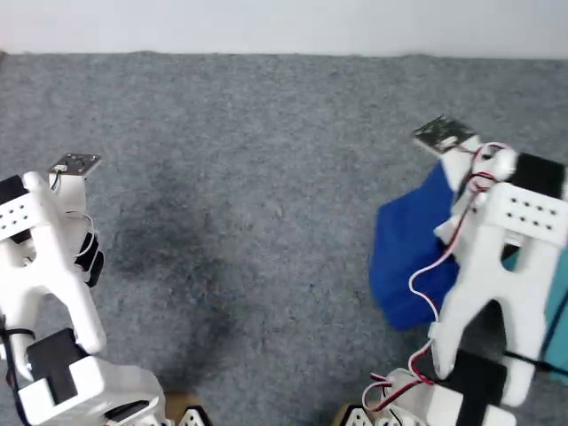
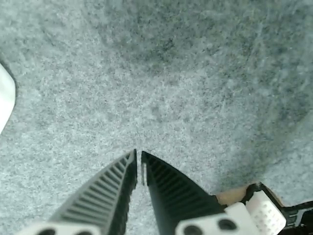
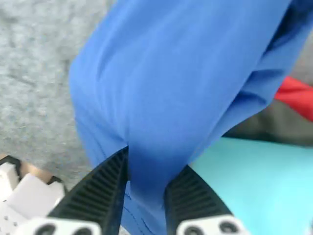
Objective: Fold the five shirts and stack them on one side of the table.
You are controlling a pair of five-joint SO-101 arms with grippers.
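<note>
Grey, felt-like covering is spread over the surface [image 1: 266, 177], and a pale wall [image 1: 284, 22] is seen along its far edge.

At the right side of the surface, the blue shirt [image 1: 408, 257] hangs from the raised right tool. In the right wrist view, a thick fold of this blue shirt [image 3: 171, 73] is clamped by the right tool [image 3: 152, 161], with the ribbed jaws pressed against the cloth on both sides. A turquoise shirt [image 3: 254, 181] is laid just beside it and partly under it; its edge [image 1: 559, 311] is also seen at the right border of the high view. Beyond the blue fabric, a strip of red cloth [image 3: 296, 95] and some dark grey cloth [image 3: 264, 129] are seen.

The left arm [image 1: 44, 257] is placed at the left side, well apart from the shirts. The left tool [image 2: 138, 156] is held over bare grey covering, its jaws drawn almost together with nothing between them.
</note>
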